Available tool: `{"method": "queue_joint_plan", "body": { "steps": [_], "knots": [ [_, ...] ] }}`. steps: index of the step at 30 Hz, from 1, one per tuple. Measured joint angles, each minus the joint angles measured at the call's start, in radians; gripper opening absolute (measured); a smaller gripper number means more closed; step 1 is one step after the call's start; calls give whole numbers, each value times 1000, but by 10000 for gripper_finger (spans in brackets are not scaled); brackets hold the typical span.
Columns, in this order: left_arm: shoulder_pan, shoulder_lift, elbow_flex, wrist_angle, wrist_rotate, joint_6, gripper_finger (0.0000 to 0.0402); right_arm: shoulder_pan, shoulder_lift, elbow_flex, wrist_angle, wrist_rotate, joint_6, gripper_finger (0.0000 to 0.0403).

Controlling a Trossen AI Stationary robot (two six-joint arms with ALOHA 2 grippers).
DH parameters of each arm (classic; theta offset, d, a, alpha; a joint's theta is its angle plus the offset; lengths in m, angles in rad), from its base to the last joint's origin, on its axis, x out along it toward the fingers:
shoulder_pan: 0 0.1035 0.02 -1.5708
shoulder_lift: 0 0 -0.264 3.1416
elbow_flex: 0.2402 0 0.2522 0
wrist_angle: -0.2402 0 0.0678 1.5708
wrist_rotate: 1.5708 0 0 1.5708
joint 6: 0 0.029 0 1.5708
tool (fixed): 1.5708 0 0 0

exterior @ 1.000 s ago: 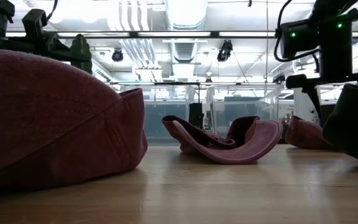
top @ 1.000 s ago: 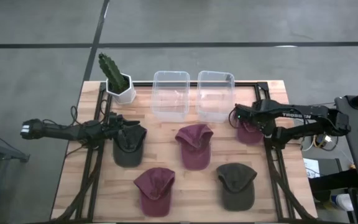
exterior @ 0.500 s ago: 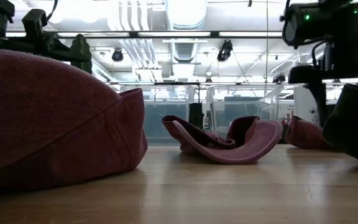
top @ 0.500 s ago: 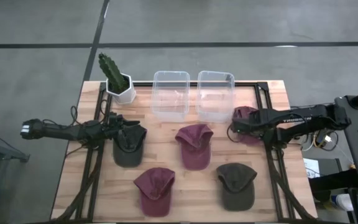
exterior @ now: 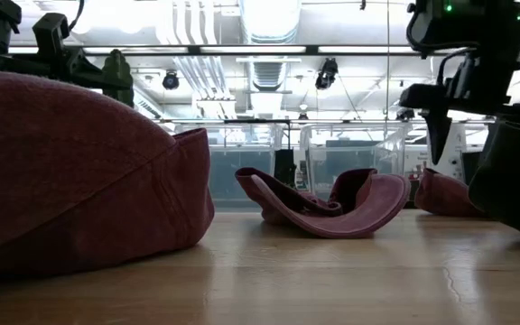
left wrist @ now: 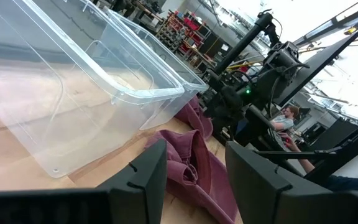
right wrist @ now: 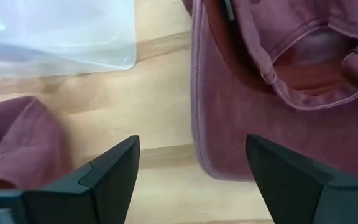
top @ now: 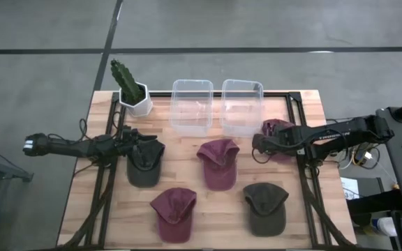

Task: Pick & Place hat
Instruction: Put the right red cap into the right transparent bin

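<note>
your maroon hat (top: pixel 278 130) lies upside down near the desk's (top: pixel 208 213) right edge, at about 2 o'clock from the desk's middle, just beside the right-hand clear bin. in the right wrist view you see its open underside and brim (right wrist: pixel 272 93) lying on the wood. the right gripper (top: pixel 259 146) hangs just off the hat's 8 o'clock side, between it and the centre maroon hat (top: pixel 218 162); its fingers (right wrist: pixel 98 177) are spread wide and have hold of nothing, with the brim's edge and some bare wood in view between them.

four more hats lie on the desk: the centre maroon one, another maroon hat (top: pixel 173 213) at 7 o'clock from the middle, a dark olive hat (top: pixel 266 208) at 5 o'clock, and a dark olive hat (top: pixel 145 162) at 9 o'clock.

the left gripper (top: pixel 137 139) sits at that 9 o'clock olive hat's upper edge; its fingers (left wrist: pixel 145 177) stand apart in the left wrist view, and you cannot tell from the pictures whether they touch the hat.

two clear bins stand side by side at 12 o'clock: the left bin (top: pixel 191 106) and the right bin (top: pixel 241 106). you can see the wood through both; neither holds a hat.

a potted cactus (top: pixel 128 86) in a white pot stands at the 11 o'clock corner.
</note>
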Motion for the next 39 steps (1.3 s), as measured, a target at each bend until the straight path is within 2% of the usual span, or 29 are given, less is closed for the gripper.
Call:
{"method": "queue_joint_plan", "body": {
  "steps": [8,17,23,29,39],
  "knots": [
    [0,0,0,0,0,-1,155,0,158,0,10,-5,-22,297],
    [0,0,0,0,0,-1,155,0,344,25,10,-8,-20,287],
    [0,0,0,0,0,-1,155,0,373,28,10,-34,-43,283],
    [0,0,0,0,0,-1,155,0,376,25,-17,-26,0,285],
    [0,0,0,0,0,-1,155,0,438,24,-13,-22,-17,261]
  ]
}}
